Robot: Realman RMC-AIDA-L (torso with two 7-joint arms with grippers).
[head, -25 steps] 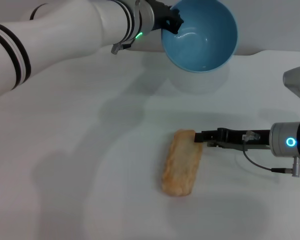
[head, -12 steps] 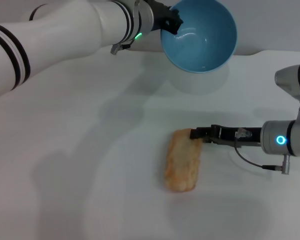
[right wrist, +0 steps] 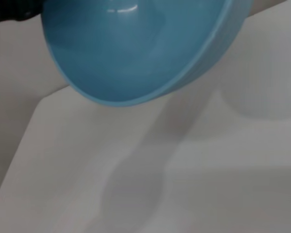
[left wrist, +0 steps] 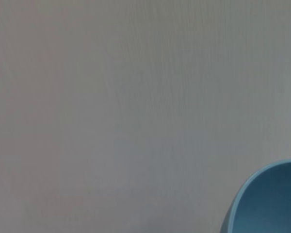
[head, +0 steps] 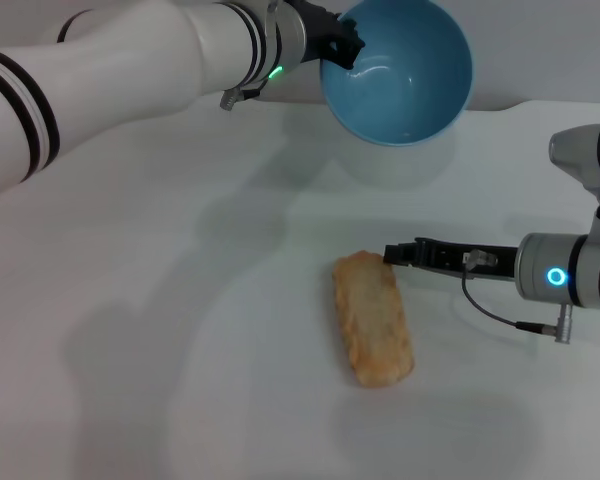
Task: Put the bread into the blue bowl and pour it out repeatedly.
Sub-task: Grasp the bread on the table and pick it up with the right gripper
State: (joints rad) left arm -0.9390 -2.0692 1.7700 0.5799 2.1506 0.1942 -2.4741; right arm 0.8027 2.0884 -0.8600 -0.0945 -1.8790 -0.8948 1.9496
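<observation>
The blue bowl [head: 400,70] hangs in the air at the back middle, tipped so its glossy inside faces me, with nothing in it. My left gripper [head: 342,45] is shut on its left rim. The bowl's rim also shows in the left wrist view [left wrist: 266,204], and its inside fills the top of the right wrist view [right wrist: 136,48]. The bread [head: 372,317] lies flat on the white table [head: 130,350], slanted, in front of the bowl. My right gripper [head: 390,254] reaches in low from the right, its tip against the bread's far right corner.
A pale round shape [head: 400,165] sits on the table under the bowl. The table's back edge [head: 550,105] runs behind my right arm. A thin cable [head: 490,310] loops below the right wrist.
The bread has turned on the table: its near end swung to the right. My right gripper slid slightly away from me along the bread's far corner. The bowl and left arm stayed put.
</observation>
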